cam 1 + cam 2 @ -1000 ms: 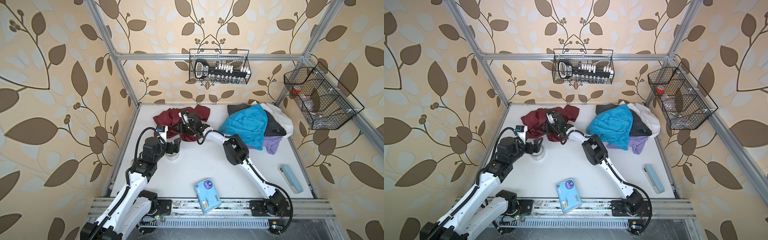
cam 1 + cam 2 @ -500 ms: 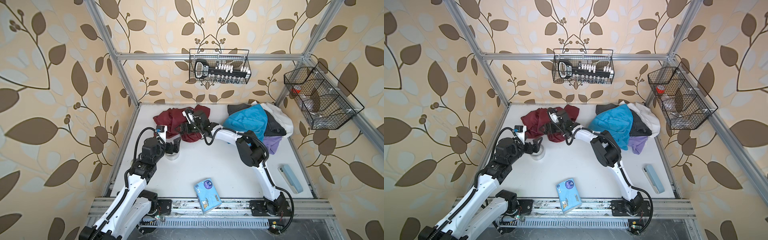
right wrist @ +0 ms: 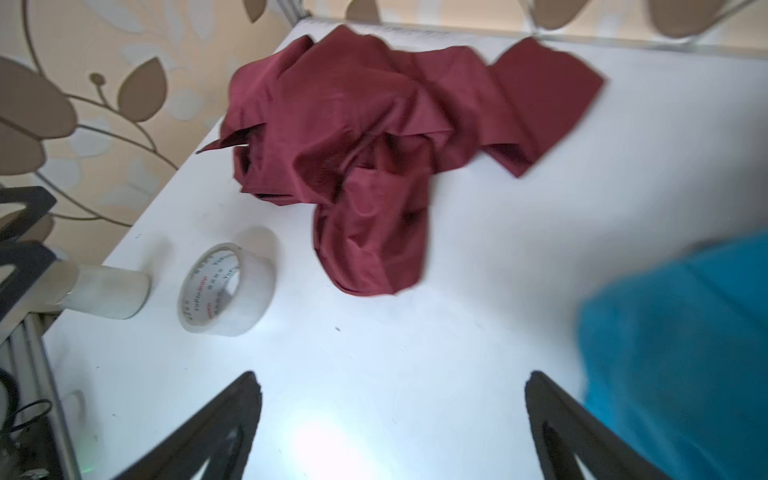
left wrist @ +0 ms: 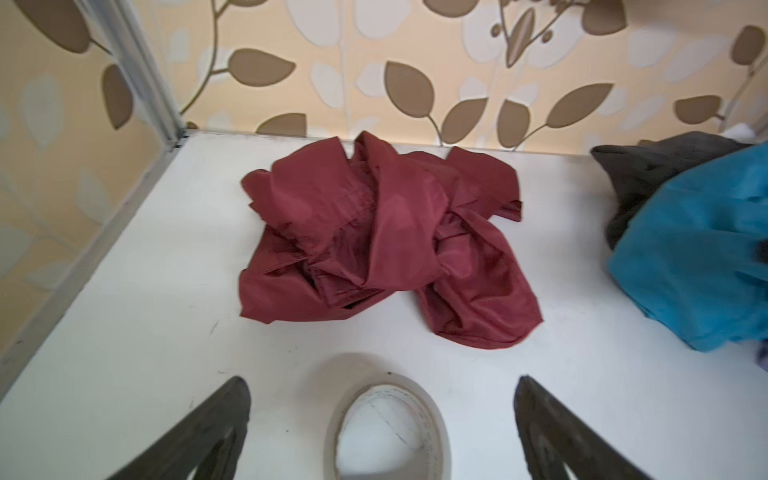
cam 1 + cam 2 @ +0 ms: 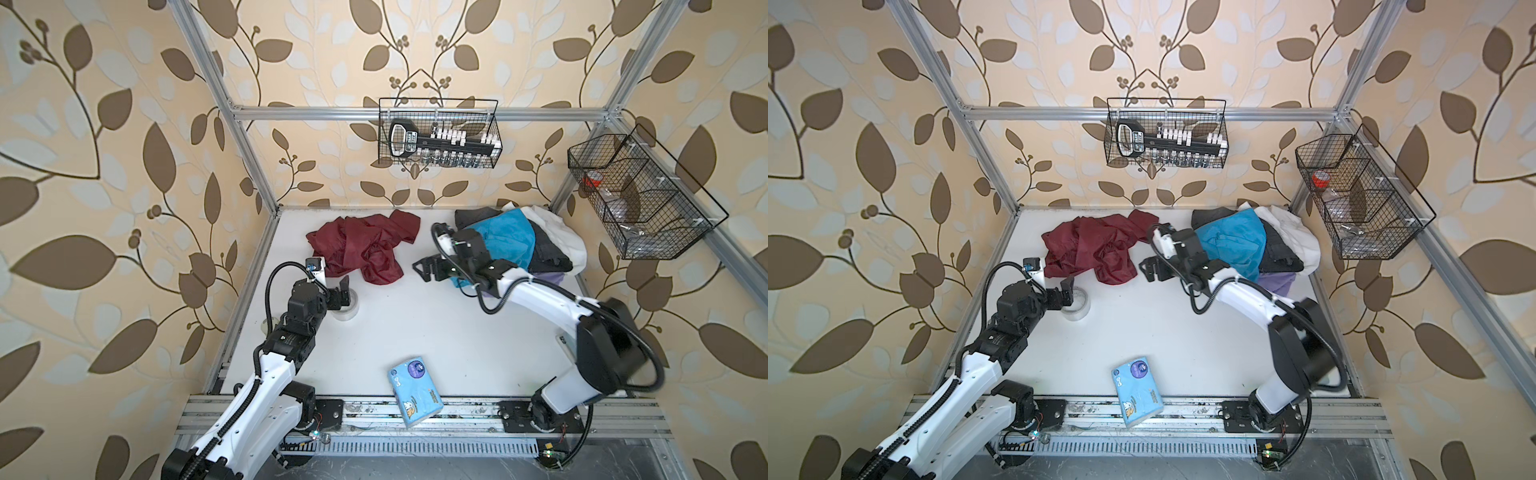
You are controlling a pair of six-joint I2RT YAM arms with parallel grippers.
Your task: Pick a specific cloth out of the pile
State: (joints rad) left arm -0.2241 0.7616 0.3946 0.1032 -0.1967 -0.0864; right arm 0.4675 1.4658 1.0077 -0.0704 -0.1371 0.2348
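Right hand [image 5: 424, 268] spread empty — glossy, crumpled maroon cloth [image 5: 361, 245] lies apart.

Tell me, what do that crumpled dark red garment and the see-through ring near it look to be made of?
The dark red garment looks like thin woven synthetic, perhaps nylon or polyester: it has a soft sheen and sharp, crisp creases. The ring is a roll of clear plastic packing tape, glossy and translucent, with printed lettering showing on its inner core, probably cardboard.
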